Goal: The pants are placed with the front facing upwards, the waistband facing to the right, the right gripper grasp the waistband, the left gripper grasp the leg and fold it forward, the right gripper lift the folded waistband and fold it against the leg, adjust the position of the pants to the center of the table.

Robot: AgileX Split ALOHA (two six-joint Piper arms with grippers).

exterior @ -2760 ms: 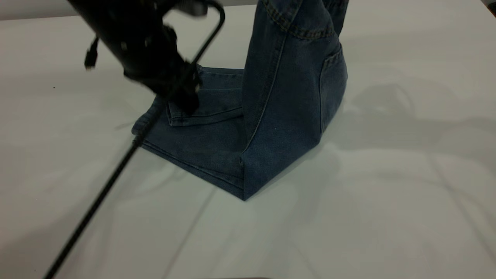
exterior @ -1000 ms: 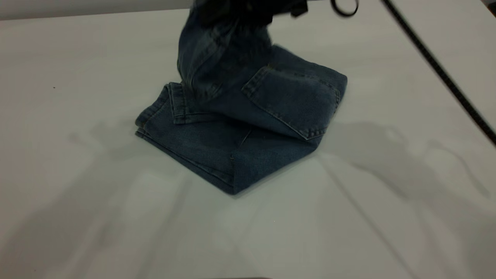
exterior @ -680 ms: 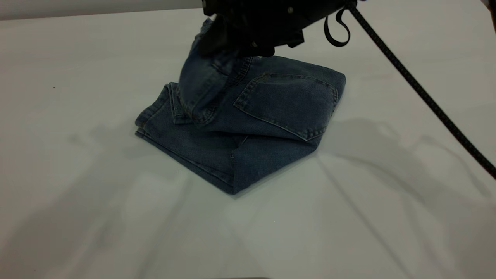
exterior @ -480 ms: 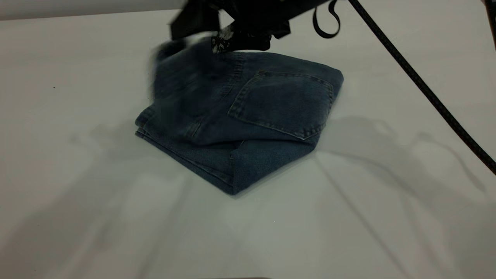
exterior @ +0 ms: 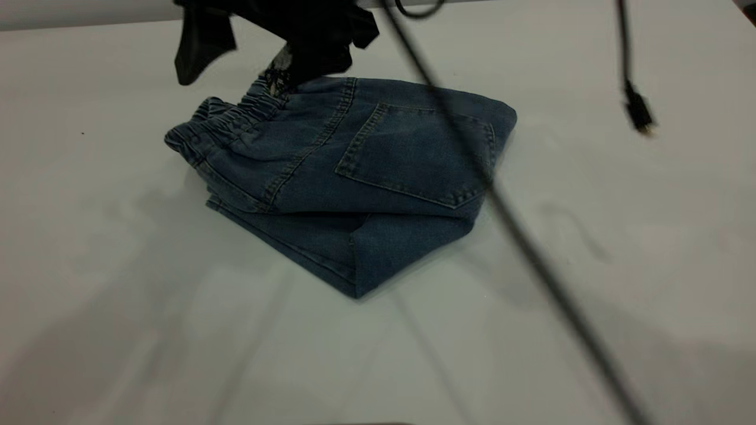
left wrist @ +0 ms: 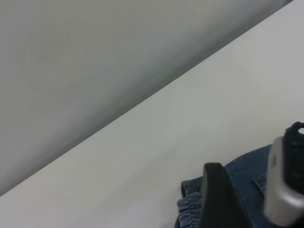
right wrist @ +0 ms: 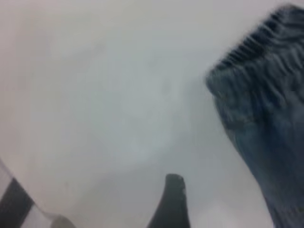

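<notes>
The right pincer (exterior: 236,56) has released the waistband (exterior: 227,118), now lying flat on the pants (exterior: 366,177).

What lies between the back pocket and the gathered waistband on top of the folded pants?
In the exterior view, only denim crossed by one stitched seam lies between the pocket and the waistband.

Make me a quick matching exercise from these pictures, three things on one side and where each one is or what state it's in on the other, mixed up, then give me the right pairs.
Things:
1. waistband
2. back pocket
3. right gripper

Places or states:
A. hangs over the far end of the waistband, fingers apart
B. flat on the top layer of the folded pants, facing up
C. gathered edge at the left of the bundle, lying on the folded legs

Pairs: 1-C, 2-B, 3-A
</notes>
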